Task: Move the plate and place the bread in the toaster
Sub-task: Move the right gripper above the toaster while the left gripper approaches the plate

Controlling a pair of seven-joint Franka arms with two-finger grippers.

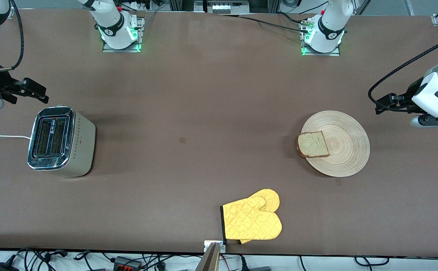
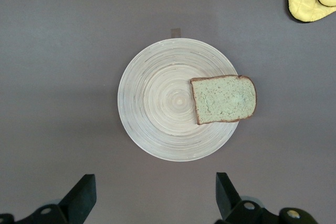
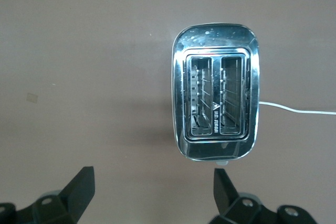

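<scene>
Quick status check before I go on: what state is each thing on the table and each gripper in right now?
plate: flat on table, bread on its rim.
bread: lying flat, overhanging plate edge.
toaster: upright, both slots empty.
oven mitt: lying flat, untouched.
left gripper: open, empty, above plate.
right gripper: open, empty, above toaster.

White arms [image 1: 330,28], black cables, green-lit bases.

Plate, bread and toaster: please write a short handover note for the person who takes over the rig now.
Left gripper: open, empty, up beside the plate at the left arm's end.
Right gripper: open, empty, up beside the toaster at the right arm's end.
Bread lies on the plate, overhanging the rim toward the toaster. Both toaster slots are empty. An oven mitt lies nearer the front camera.
Done: nothing.
Left: move plate, put bread in toaster.
</scene>
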